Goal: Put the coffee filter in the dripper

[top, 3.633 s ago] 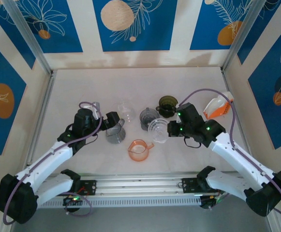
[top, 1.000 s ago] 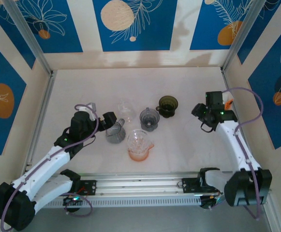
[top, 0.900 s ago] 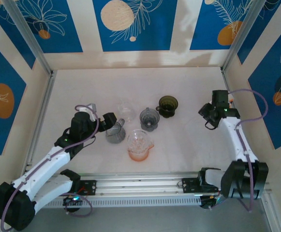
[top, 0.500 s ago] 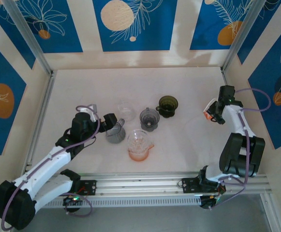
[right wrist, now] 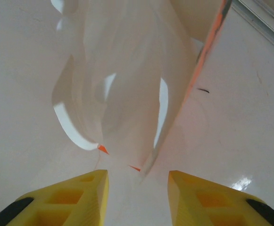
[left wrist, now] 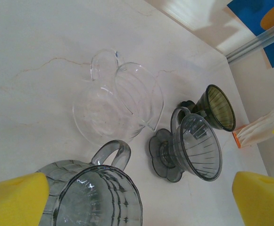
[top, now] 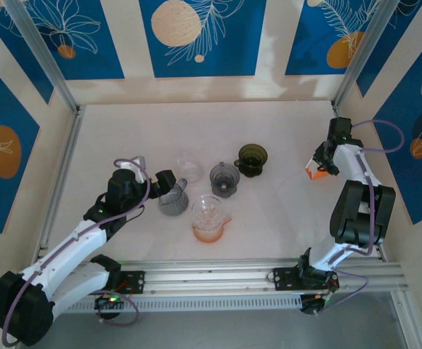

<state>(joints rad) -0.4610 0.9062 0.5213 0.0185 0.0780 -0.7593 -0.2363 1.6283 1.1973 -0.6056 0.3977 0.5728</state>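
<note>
White tabletop (top: 123, 131) enclosed by cream walls with blue leaf-print panels.

Centre of the overhead view: clear dripper (top: 209, 209) seated upright on an orange cup (top: 211, 231). Just above it, a grey dripper (top: 224, 178), with a dark green dripper (top: 252, 157) to the upper right. Clear glass jug (top: 189, 166) left of the grey dripper. Grey pitcher (top: 173, 201) at the lower left of the group.

Right edge of the overhead view: orange holder (top: 313, 173) with its stack of white paper filters (right wrist: 127, 84), well apart from the clear dripper.

Right gripper (right wrist: 137, 176) nosed up to the stack. Jaws narrowed but apart, with the lower edge of the filters reaching into the gap between the yellow fingers (right wrist: 80, 193). No pad visibly pressed on paper; cannot tell whether any sheet is caught. Orange side of the holder at the upper right of the right-wrist view.

Left gripper (left wrist: 139, 188) spread wide and holding nothing, its yellow fingers at the two lower corners of the left-wrist view, above the grey pitcher. Beyond it in that view, the glass jug lying left of the grey and green drippers, and the holder at the far right edge.
</note>
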